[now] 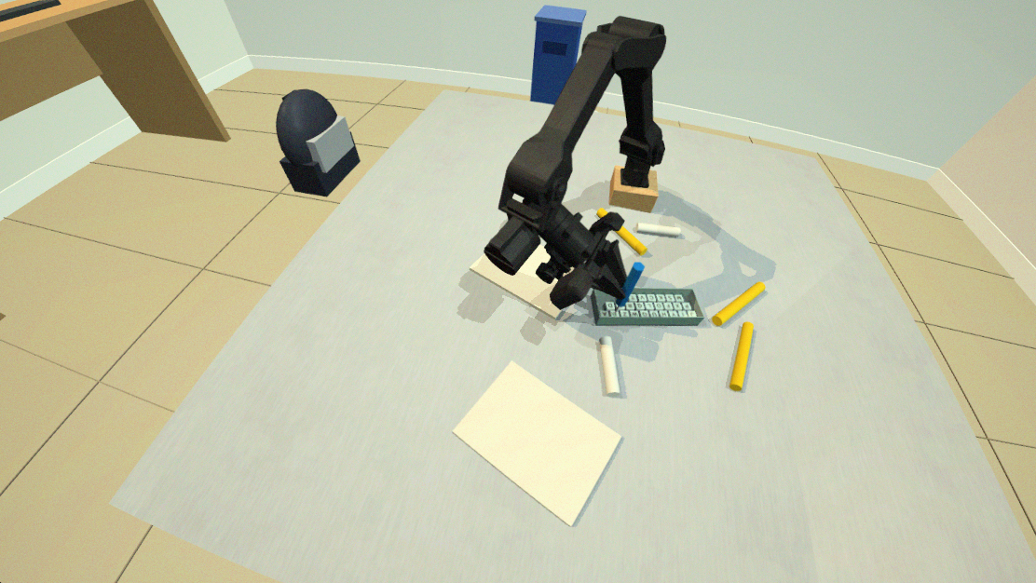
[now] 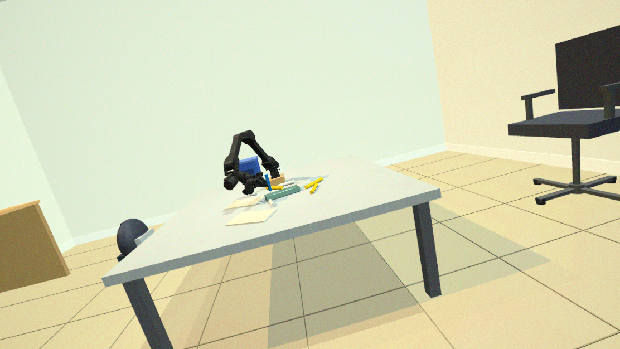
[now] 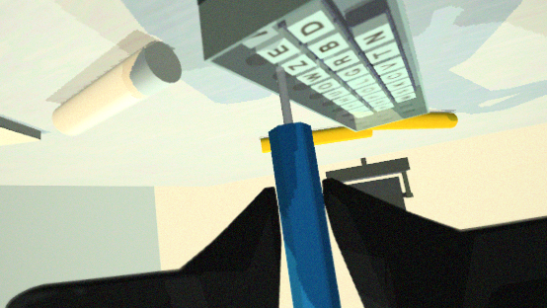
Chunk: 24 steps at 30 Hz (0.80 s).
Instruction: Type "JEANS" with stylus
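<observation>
My gripper (image 1: 621,292) (image 2: 267,187) (image 3: 299,192) is shut on the blue stylus (image 1: 633,278) (image 2: 268,181) (image 3: 302,227), which slants slightly with its thin grey tip down. The green keyboard (image 1: 660,306) (image 2: 284,193) (image 3: 237,27) lies below and shows white lettered keys. In the wrist view the tip is over the left end of the keyboard, at the edge of the E key (image 3: 277,51) beside the Z key (image 3: 294,65). I cannot tell whether the tip touches a key. The far keys are too small to read with certainty.
Yellow sticks (image 1: 739,304) (image 1: 742,356) (image 2: 314,183) (image 3: 420,120) lie right of the keyboard; another (image 1: 633,242) lies behind it. A white stick (image 1: 610,369) (image 3: 99,101) lies in front, another (image 1: 658,230) behind. Cream sheets (image 1: 537,442) (image 1: 507,279) (image 2: 251,217) lie in front and left.
</observation>
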Each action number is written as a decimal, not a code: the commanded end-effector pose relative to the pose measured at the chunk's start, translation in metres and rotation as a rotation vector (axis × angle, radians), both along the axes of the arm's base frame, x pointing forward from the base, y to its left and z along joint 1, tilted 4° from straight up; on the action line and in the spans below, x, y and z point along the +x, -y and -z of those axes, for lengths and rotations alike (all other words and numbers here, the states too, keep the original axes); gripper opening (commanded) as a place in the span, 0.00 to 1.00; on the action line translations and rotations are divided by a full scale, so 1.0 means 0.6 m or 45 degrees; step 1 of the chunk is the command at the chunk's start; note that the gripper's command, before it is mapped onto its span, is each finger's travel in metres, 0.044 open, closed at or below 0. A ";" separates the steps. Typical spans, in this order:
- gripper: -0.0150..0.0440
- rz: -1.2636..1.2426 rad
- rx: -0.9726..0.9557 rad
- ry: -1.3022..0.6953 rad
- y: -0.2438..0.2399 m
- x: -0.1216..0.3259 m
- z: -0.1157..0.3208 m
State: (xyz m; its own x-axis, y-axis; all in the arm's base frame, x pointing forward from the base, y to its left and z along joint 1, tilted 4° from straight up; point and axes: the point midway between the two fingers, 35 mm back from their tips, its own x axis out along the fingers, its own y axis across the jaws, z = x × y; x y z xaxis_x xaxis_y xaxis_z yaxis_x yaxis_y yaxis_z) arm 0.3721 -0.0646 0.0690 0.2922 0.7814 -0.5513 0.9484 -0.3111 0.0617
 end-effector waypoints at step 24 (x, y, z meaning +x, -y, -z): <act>0.39 -0.003 0.000 0.008 0.001 0.001 0.018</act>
